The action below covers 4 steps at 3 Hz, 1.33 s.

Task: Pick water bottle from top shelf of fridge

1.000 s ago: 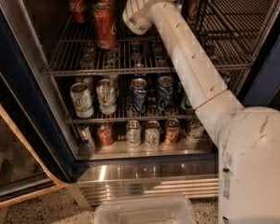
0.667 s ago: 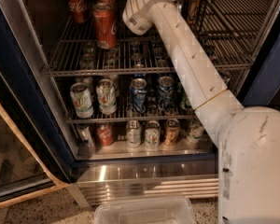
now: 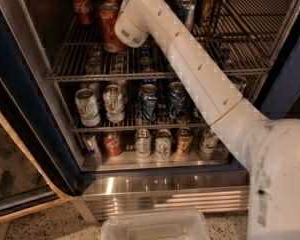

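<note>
**Fridge** (image 3: 31, 115): dark-framed drinks cooler. Its glass door (image 3: 12, 181) is swung out at the left, and a ribbed steel base panel (image 3: 165, 196) sits below.

**Top shelf** (image 3: 155, 76) (the uppermost wire rack in view): holds red cola cans (image 3: 110, 28) at front left and darker cans (image 3: 187, 10) at back right.

**Middle rack** (image 3: 140, 128): a row of upright cans (image 3: 113, 103), white-green at the left and blue toward the centre.

**Fridge floor**: a further row of small cans (image 3: 163, 143).

**Arm** (image 3: 200, 81): white, rising from the robot body at lower right. It slants across the racks and passes over the top shelf beside the red cans.

**Gripper**: beyond the top edge of the frame, where the arm leaves view. It is shut; cannot tell whether it is clamped on anything.

**Water bottle**: not visible in this view, so its place cannot be told.

**Clear plastic tub** (image 3: 155, 226): on the floor in front of the base panel.
</note>
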{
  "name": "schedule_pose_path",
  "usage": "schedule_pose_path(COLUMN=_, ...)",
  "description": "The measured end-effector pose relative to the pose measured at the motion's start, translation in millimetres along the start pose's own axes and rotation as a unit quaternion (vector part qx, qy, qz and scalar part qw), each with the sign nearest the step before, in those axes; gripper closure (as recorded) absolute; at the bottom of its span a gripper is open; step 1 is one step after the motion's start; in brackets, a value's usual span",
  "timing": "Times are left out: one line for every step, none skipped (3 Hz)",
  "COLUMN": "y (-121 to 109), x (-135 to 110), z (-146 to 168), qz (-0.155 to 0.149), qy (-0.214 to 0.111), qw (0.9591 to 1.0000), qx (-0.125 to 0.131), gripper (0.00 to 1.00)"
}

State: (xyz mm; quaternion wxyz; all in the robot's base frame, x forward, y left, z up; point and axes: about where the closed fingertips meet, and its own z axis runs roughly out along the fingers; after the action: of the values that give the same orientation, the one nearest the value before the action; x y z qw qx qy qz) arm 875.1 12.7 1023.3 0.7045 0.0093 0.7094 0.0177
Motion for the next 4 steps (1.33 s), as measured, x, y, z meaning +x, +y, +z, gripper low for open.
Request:
schedule_pose_path(y=35.6, x=8.9, z=-38.2, qz=-0.013, qy=-0.01, qw=0.9998, qx=-0.009, gripper=1.0)
schedule_pose_path(y=54.2, x=12.2, z=-70.9, qz=-0.027, qy=-0.026, qw=0.9992, qx=-0.011, gripper=1.0)
schedule_pose_path(y=47.3, x=9.5, z=-105.1, qz=-0.021, qy=-0.064, qw=0.9977, qx=0.004, gripper=1.0)
schedule_pose_path(y=47.3, x=9.5, z=-105.1, qz=-0.021, qy=-0.064, qw=0.9977, qx=0.004, gripper=1.0)
